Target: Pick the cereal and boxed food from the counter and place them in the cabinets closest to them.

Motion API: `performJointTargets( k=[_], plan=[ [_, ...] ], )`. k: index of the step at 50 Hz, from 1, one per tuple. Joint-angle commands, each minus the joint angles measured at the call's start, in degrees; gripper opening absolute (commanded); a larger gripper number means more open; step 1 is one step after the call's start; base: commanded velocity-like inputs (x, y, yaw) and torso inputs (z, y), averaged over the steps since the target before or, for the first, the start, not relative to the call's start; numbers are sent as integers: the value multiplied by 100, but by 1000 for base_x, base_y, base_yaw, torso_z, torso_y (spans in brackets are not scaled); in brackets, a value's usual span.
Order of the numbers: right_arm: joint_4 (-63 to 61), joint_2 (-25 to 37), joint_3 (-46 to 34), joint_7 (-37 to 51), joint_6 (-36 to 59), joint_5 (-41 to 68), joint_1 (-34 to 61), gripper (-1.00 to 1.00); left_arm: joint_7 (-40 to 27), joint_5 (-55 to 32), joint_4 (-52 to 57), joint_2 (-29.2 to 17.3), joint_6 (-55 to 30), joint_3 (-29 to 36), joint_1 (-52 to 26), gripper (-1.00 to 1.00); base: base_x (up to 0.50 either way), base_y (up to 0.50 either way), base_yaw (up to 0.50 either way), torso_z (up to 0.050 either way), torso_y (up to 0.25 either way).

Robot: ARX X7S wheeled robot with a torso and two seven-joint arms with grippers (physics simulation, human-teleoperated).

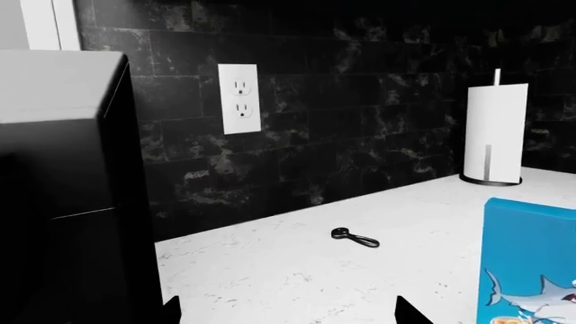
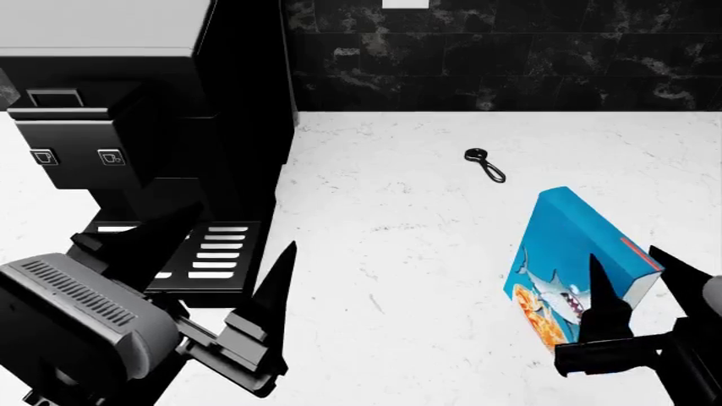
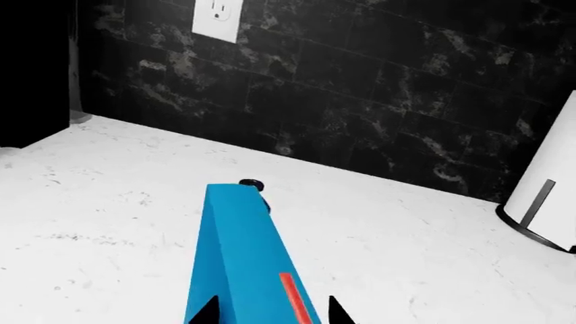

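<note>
**A:** How far along am I?

**B:** Early, I judge. The cereal (image 2: 576, 262) stands upright on the white surface (image 2: 384, 254), not in any cabinet. No cabinet shows in any view, and I cannot find the boxed food at all. So both items are left to place.

**A:** What is my right tool doing?

**B:** My right tool (image 2: 637, 288) is spread, one finger on each side of the cereal's top edge. In the right wrist view the fingertips (image 3: 209, 312) flank the narrow blue top. I cannot tell whether they touch it; it looks straddled, not pinched.

**A:** And the left?

**B:** My left tool (image 2: 203, 254) is spread wide and holds nothing. It hangs in front of the black coffee machine (image 2: 147, 127), well apart from the cereal.
</note>
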Motion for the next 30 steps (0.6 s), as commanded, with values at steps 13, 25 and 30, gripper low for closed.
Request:
performJointTargets(
  k=[13, 25, 30],
  plan=[
    [3, -569, -409, -57, 79, -50, 1589, -100, 11, 17, 4, 66, -70, -9, -102, 100, 1, 0, 0, 0, 0],
    [994, -570, -1275, -57, 581, -521, 3541, -100, 20, 68, -2, 122, -83, -7, -132, 100, 0, 0, 0, 0, 0],
    [1321, -570, -1218, -57, 603, -449, 4751, -100, 20, 79, -2, 123, -23, -23, -109, 100, 0, 0, 0, 0, 0]
  ],
)
